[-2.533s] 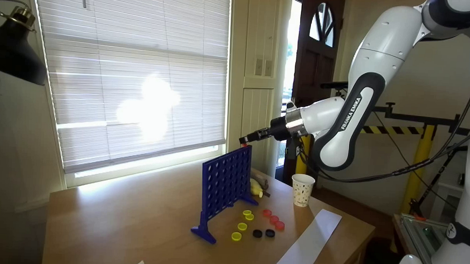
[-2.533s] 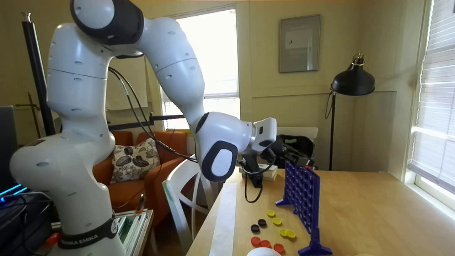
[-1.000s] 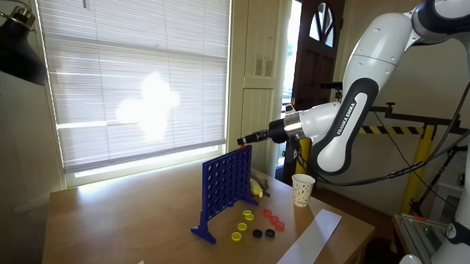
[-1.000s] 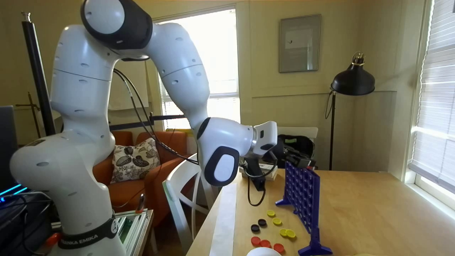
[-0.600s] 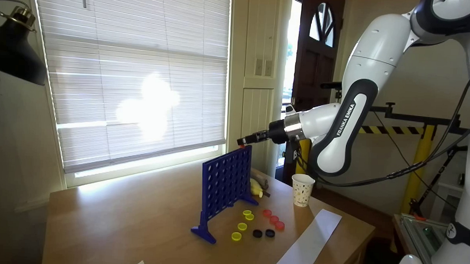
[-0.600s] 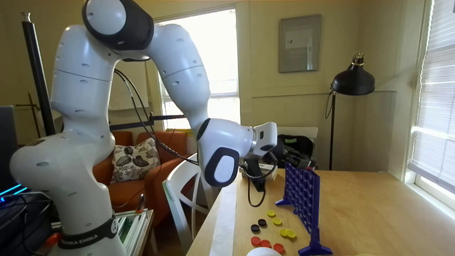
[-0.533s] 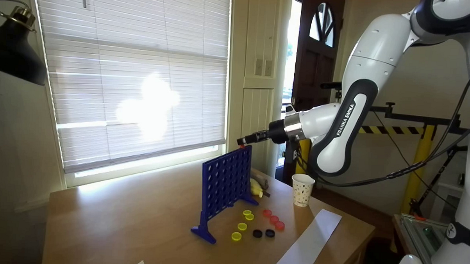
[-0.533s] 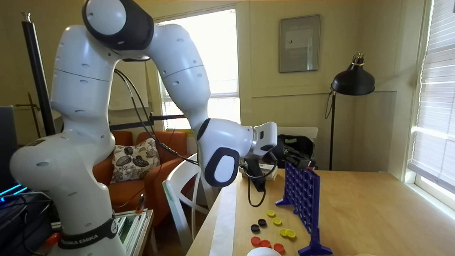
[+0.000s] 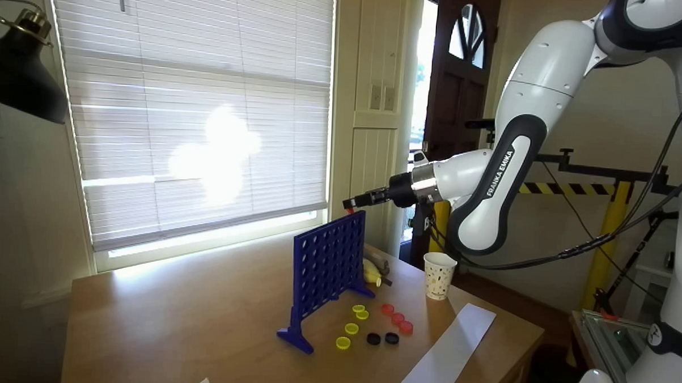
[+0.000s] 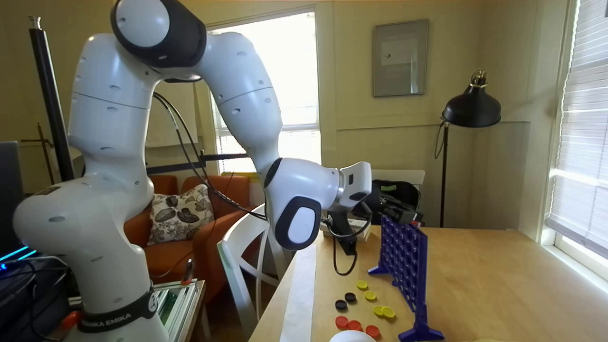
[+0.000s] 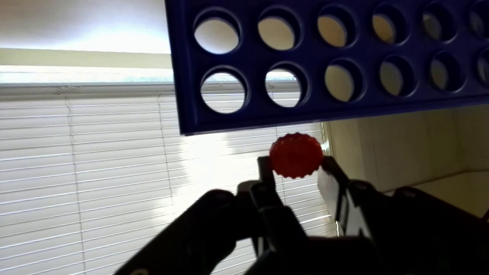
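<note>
My gripper (image 9: 352,204) is shut on a red disc (image 11: 296,156) with a ridged rim, held at its two sides between the fingertips (image 11: 296,163). The disc also shows under the fingertips in an exterior view (image 9: 350,211). A blue upright rack with rows of round holes (image 9: 297,286) stands on the table. The gripper (image 10: 412,218) holds the disc just above the rack's top edge, near one end. In the wrist view, which looks upside down, a small gap shows between the disc and the rack's edge (image 11: 252,117). I cannot tell whether they touch.
Several yellow discs (image 9: 351,328), two black discs (image 9: 391,338) and three red discs (image 9: 398,318) lie beside the rack. A patterned paper cup (image 9: 439,277), a white strip (image 9: 449,348) and a yellow item (image 9: 371,273) are on the table. A window with blinds (image 9: 196,124) stands behind.
Over the last 2.5 seconds the arm's elbow has lowered and the gripper has shifted slightly along the rack's top with the disc. In the last half second it has barely moved.
</note>
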{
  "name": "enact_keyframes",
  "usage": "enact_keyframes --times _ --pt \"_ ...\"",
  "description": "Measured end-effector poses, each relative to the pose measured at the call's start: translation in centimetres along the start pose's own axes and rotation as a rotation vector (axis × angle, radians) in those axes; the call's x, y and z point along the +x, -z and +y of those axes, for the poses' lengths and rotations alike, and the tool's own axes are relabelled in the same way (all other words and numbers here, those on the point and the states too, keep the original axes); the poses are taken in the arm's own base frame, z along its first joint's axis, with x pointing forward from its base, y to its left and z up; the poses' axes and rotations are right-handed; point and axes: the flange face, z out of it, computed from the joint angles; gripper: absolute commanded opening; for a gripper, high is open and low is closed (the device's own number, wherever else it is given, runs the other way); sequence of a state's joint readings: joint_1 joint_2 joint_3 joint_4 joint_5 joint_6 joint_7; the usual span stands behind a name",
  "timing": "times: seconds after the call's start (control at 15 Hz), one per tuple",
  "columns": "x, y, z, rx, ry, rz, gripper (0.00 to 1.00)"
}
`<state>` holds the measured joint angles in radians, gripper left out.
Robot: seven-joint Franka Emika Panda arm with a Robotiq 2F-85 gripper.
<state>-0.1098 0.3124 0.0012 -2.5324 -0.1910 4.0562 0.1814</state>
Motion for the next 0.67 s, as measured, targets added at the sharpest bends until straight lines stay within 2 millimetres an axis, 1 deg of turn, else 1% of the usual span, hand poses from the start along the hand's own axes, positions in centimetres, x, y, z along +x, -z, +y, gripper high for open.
enact_keyframes --times 0.67 --pt "-0.35 0.01 0.05 0.002 0.005 0.011 0.10"
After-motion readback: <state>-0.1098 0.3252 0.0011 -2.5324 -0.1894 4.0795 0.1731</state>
